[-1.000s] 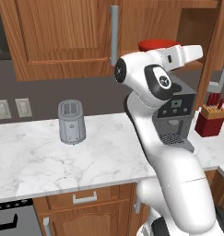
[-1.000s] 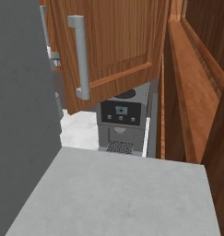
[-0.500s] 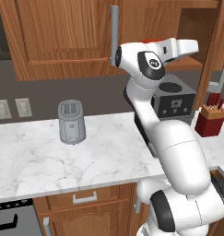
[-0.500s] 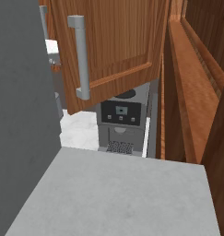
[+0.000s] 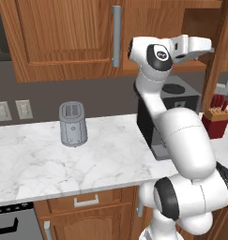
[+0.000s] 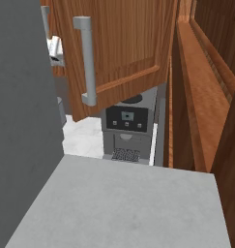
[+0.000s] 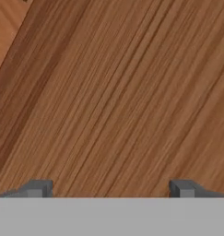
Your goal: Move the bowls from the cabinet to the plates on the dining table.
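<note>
End effector (image 7: 109,188) spread wide, nothing between the fingertips (image 7: 38,188), pointed close at bare wood grain on the inner face of the open cabinet (image 5: 64,37) door. Seen from the left base, hand raised level with the cabinet's open right bay, above the coffee machine (image 5: 174,117). Bowls not made out in any current view; position relative to the cabinet shelf (image 5: 193,65) cannot be told, presumably behind or beyond the wrist. Open cabinet door (image 6: 124,48) with grey bar handle (image 6: 85,60) hanging out to the right of the coffee machine, close to the arm's path. Toaster (image 5: 72,124) on the marble bench (image 5: 64,164) well to the left of the coffee machine; red knife block (image 5: 214,123) just to its right. Step in hand judged as pushing the cabinet door further open; task barely begun. Recommended: keep fingers spread until a bowl rim sits squarely between them, pull back or tilt enough to bring a bowl into the hand view before closing, approach the rim from above rather than along the shelf, and watch clearance against the open door and the shelf edge on withdrawal.
</note>
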Motion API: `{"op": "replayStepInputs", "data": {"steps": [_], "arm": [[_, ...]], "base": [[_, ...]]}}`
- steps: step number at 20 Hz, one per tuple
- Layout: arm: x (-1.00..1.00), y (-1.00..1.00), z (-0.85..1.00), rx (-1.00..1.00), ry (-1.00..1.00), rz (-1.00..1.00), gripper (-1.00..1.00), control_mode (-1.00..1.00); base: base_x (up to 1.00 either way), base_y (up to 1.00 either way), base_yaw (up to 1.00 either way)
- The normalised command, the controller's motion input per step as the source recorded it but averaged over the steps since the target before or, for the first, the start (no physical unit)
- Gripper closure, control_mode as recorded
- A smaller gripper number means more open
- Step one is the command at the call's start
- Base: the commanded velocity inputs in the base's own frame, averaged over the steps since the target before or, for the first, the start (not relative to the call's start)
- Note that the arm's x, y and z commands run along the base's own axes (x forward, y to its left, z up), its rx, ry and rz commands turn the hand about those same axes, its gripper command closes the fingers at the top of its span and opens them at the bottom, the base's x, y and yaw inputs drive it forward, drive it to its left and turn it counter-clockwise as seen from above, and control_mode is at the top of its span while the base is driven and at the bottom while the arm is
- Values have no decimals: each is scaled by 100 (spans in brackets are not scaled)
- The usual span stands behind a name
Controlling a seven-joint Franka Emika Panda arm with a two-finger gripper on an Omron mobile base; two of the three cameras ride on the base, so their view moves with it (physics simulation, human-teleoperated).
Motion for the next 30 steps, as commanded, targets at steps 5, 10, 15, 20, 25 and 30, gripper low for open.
{"op": "replayStepInputs", "data": {"steps": [5, 10, 15, 20, 25, 30], "arm": [[-36, -51, 0, 2, -2, -12, -100, -100], [-38, -52, 0, 2, -2, -12, -100, -100], [-32, -53, -2, 3, -1, -11, -100, -100], [-9, -48, -6, 0, -1, -6, -100, -100], [0, -45, -13, 0, -2, -1, -100, -100], [0, -42, -17, 0, -1, 0, -100, -100]], "base": [[0, 0, 0], [0, 0, 0], [0, 0, 0], [0, 0, 0], [0, 0, 0], [0, 0, 0]]}}
